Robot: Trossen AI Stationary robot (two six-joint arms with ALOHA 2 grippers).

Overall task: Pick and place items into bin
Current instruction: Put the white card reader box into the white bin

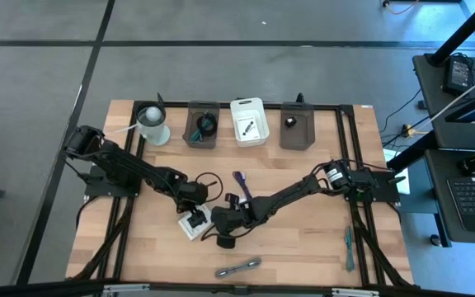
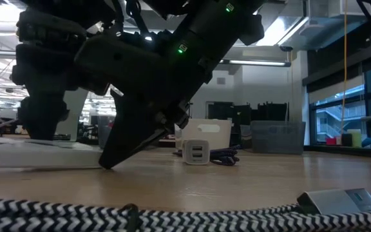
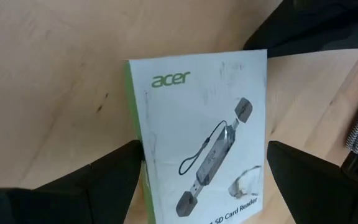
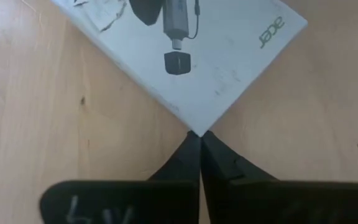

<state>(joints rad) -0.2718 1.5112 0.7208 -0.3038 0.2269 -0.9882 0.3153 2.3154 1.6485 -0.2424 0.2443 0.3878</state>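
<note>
Near the table's front-middle, our left gripper (image 3: 197,180) stands open around the white card box (image 3: 201,134); our right gripper (image 4: 197,146) is closed, empty, at its corner. The bins (image 1: 202,125) hold some items; the grey cable (image 1: 238,267) and teal cable (image 1: 349,246) remain.

the whole table (image 1: 303,239) is seen from straight above. a level view is taken from the tabletop toward the room. each wrist view is aimed closely down at one white box (image 3: 201,134), shared by both.
</note>
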